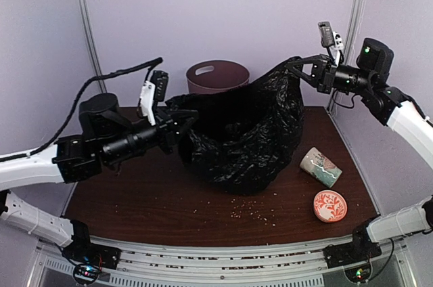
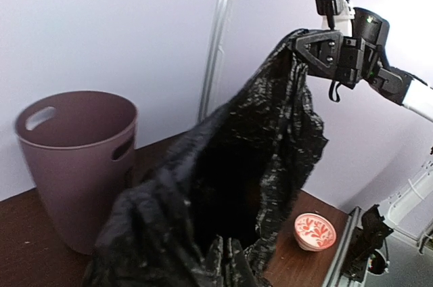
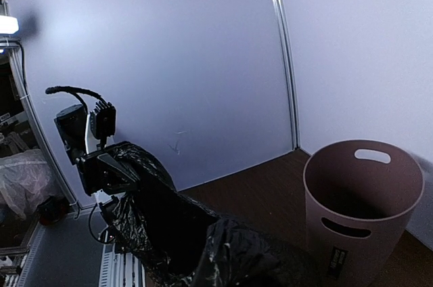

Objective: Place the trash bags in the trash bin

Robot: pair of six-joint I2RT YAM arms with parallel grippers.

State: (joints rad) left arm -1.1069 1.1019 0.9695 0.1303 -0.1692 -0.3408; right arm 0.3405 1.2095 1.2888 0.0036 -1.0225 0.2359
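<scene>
While pinched by L claw (image 1: 181, 123) & R claw (image 1: 295, 65), trash bag (image 1: 237, 139) near trash bin (image 1: 218, 76).

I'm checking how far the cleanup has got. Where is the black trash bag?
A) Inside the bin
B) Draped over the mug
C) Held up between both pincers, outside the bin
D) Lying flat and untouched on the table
C: the left pincer and right pincer each grip an edge of the black trash bag, which is spread in front of the trash bin, not in it.
</scene>
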